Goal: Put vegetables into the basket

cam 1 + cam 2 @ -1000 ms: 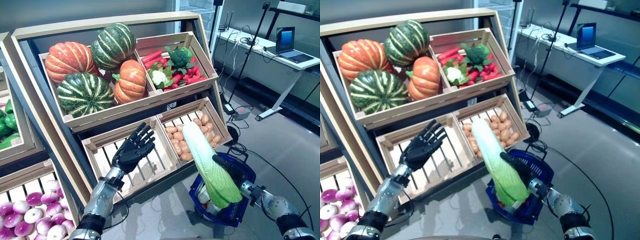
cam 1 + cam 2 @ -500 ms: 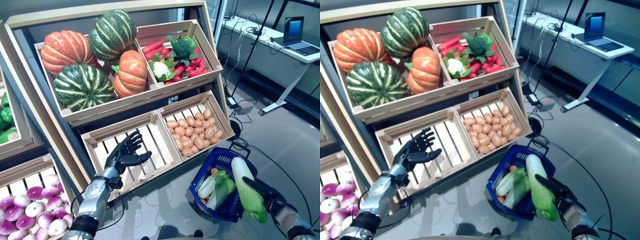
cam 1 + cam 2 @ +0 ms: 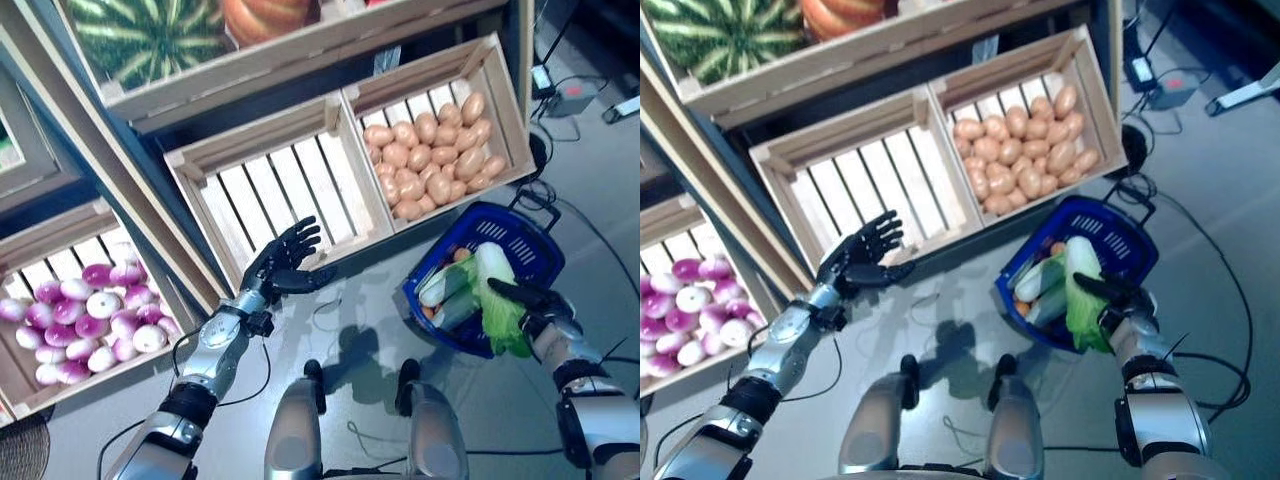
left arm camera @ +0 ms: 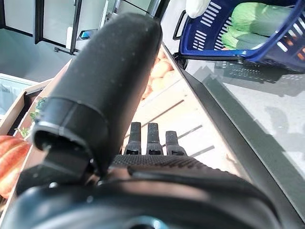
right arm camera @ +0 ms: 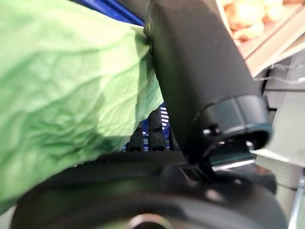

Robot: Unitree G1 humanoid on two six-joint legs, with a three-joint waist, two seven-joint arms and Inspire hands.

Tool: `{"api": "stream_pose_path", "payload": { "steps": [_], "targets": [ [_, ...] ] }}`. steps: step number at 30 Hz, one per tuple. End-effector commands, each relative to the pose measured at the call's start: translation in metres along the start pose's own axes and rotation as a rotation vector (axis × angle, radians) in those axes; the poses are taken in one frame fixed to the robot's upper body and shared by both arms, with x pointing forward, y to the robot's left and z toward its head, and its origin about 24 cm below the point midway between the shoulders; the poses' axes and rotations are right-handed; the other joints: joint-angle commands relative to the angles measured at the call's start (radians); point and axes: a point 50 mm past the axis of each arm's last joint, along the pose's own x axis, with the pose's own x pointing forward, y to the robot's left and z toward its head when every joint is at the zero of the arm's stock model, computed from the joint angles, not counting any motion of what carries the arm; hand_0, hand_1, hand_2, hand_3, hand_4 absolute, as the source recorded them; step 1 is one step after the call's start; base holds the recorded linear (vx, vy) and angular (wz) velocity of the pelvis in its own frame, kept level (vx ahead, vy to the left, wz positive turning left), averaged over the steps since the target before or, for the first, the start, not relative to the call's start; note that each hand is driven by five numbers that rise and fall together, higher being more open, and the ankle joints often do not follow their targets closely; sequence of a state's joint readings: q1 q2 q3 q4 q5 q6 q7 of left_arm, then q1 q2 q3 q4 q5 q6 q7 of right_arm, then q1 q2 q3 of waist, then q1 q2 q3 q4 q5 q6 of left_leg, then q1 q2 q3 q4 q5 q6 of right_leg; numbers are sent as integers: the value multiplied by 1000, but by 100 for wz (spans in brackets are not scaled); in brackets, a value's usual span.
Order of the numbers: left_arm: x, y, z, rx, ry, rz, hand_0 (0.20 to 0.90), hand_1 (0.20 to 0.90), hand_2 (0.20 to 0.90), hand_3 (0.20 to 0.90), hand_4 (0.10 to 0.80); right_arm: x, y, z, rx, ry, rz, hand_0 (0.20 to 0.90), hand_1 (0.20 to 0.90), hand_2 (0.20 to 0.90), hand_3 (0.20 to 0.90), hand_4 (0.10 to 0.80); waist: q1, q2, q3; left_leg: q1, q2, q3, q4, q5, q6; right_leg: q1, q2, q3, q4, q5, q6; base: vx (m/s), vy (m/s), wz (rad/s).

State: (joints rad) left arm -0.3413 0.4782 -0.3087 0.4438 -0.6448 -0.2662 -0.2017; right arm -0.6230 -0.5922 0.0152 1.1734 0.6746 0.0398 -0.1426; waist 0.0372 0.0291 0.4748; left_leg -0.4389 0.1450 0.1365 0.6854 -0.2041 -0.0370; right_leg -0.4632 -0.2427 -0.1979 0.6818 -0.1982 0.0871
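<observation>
The blue plastic basket [image 3: 534, 238] stands on the floor in front of the stand, below the potato crate. In it lie pale green leafy cabbages [image 3: 442, 288] and a small orange vegetable [image 3: 461, 255]. My right hand [image 3: 532, 299] is shut on a long napa cabbage [image 3: 497, 300] with a white stalk and green leaves, which lies over the basket's right side. In the right wrist view my thumb [image 5: 200, 71] presses on the green leaf [image 5: 62, 95]. My left hand [image 3: 284, 262] is open and empty, held above the floor in front of the empty slatted crate [image 3: 280, 190].
The wooden stand rises behind the basket, with the potato crate [image 3: 430, 135] just beyond its far rim. A low crate of purple and white bulbs [image 3: 80, 320] stands at my left. Black cables [image 3: 600, 225] run over the grey floor right of the basket.
The camera has tilted down. My right hand has brought the napa cabbage down from above the basket onto its right side. My left hand has moved down in front of the empty crate.
</observation>
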Motion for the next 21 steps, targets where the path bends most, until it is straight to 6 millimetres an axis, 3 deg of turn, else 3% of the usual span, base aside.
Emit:
{"api": "stream_pose_path", "payload": {
  "steps": [1, 9, 11, 16, 17, 18, 21],
  "targets": [
    [12, -12, 50, -17, -289, -32, 900, 900, 900, 900, 800, -1, -29, 50, -36, -210, -127, 300, 300, 300, 300, 400, 4, 6, -38, -48, -7, 7, 167, -132, 17, 19, -22, 7, 162, -80, -60, -73, 17, 10],
    [13, -18, 76, -21, -408, -33, 900, 900, 900, 900, 800, -7, -30, 96, -29, -345, -252, 300, 300, 300, 300, 400, -6, 31, 19, -261, -20, -9, 438, -229, 26, -219, -55, 42, 414, -165, -67, -78, 16, 5],
    [12, -21, 83, -21, -438, -34, 900, 900, 900, 900, 800, -10, -32, 108, -44, -377, -315, 300, 300, 300, 300, 400, -7, 39, 29, -303, -19, -12, 510, -280, 21, -264, -54, 53, 487, -211, -59, -15, 1, 10],
    [11, -27, 96, -22, -493, -58, 900, 900, 900, 900, 800, -19, -33, 137, 34, -483, -398, 300, 300, 300, 300, 400, -13, 58, 44, -411, -26, -19, 624, -314, 21, -383, -58, 73, 614, -245, -57, -88, 6, 3],
    [11, -29, 98, -22, -500, -71, 900, 900, 900, 900, 800, -21, -32, 143, 41, -495, -402, 472, 472, 472, 472, 515, -15, 62, 45, -434, -27, -21, 647, -320, 20, -408, -60, 77, 640, -250, -56, -78, 9, 5],
    [11, -30, 99, -23, -501, -74, 900, 900, 900, 900, 800, -22, -31, 145, 41, -500, -405, 900, 900, 900, 900, 800, -15, 63, 45, -443, -27, -21, 656, -322, 20, -417, -61, 78, 650, -252, -55, -78, 16, 5],
    [12, -33, 102, -28, -509, -95, 900, 900, 900, 900, 800, -24, -26, 153, 38, -522, -402, 900, 900, 900, 900, 800, -18, 66, 44, -485, -25, -25, 693, -331, 22, -465, -57, 85, 701, -262, -52, -67, 11, 0]
  ]
}}
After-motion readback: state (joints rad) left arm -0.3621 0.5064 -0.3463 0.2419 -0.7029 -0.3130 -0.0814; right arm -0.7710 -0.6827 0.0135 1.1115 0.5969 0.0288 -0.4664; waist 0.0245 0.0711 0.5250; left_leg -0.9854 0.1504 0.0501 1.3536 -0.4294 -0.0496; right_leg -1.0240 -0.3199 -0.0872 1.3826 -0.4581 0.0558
